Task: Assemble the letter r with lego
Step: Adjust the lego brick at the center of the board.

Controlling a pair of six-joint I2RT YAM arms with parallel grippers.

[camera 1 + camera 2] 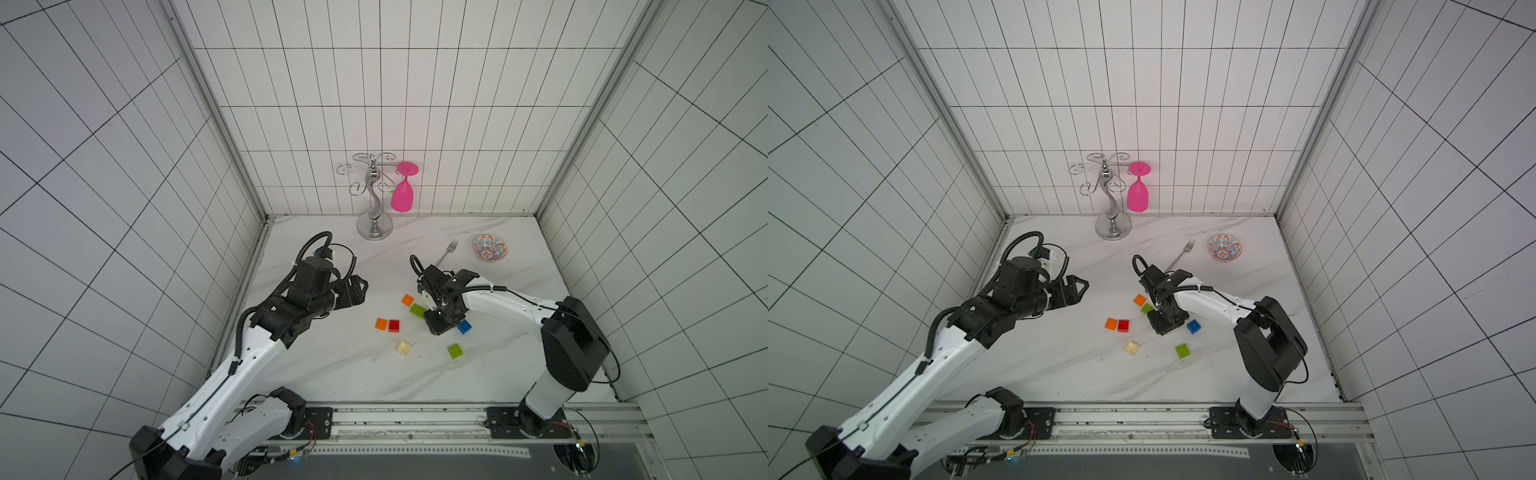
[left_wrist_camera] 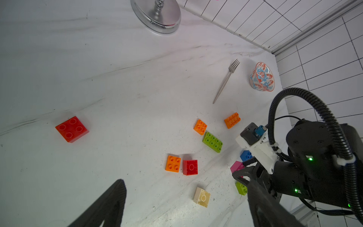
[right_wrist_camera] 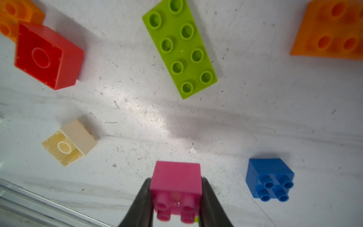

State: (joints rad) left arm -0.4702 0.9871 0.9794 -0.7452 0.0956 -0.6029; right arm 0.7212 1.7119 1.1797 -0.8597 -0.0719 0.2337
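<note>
Orange bricks [image 2: 200, 127] [image 2: 232, 120] [image 2: 172, 163] number three; right jaws clamp the one pink brick [image 3: 175, 180], left jaws apart

Left gripper [image 1: 360, 294] spread wide aloft — right gripper [image 3: 175, 179] clamped, pointing down.

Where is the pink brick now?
Right wrist view: the pink studded plastic brick is clamped in the right claw, with the blue studded plastic brick nearest.

White tiled walls [image 1: 374, 83] with dark grout enclose a white, grey-veined marble surface [image 1: 332, 374]; a metal rail [image 1: 415, 415] crosses the frame's lower edge.
</note>
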